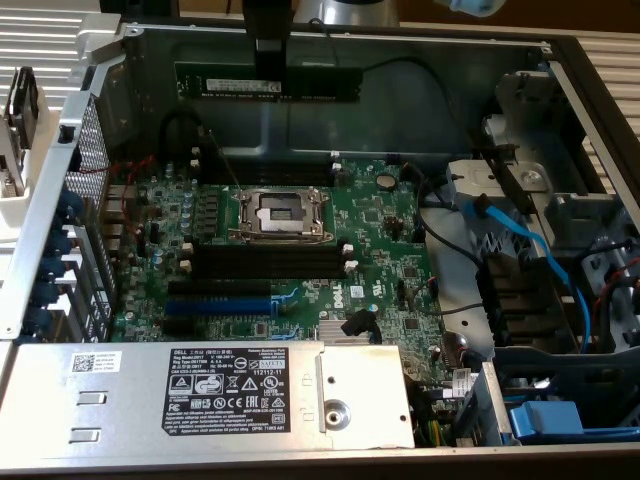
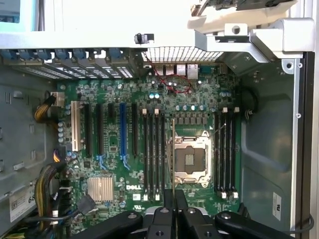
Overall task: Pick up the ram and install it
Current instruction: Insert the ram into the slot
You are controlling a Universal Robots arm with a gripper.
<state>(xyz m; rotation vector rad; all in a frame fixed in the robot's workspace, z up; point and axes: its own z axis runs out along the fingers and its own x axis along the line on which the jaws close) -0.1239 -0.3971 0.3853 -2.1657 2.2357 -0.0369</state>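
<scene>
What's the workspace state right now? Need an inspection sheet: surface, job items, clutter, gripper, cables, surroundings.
Surface: open computer case, green motherboard flat inside; CPU socket has no cooler on it.
Job's things: ram held level, not in any slot; black memory slots look unfilled.
Clutter: nothing seen.
Gripper: gripper shut on the ram near mid-length.
Cables: blue cables by the drive bay at the exterior view's right; red wire near the rear ports.
Surroundings: power supply along the case's near edge.
</scene>
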